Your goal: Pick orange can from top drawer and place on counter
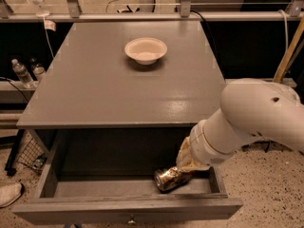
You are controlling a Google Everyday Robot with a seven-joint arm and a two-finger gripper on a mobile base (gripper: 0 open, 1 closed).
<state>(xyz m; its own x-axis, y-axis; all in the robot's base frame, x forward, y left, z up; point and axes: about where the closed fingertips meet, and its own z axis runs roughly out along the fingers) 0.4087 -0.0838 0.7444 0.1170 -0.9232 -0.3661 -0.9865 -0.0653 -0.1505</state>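
Observation:
The orange can (166,179) lies on its side on the floor of the open top drawer (128,209), right of the middle and close to the front panel. My gripper (188,166) reaches down into the drawer from the right and sits at the can's right end, touching or overlapping it. The white arm (256,118) hides most of the gripper. The counter (118,89) is the grey top above the drawer.
A white bowl (146,50) stands on the counter toward its back middle. Plastic bottles (22,73) stand on a ledge to the left. A shoe (8,194) lies on the speckled floor at the lower left. A railing (142,15) runs behind the counter.

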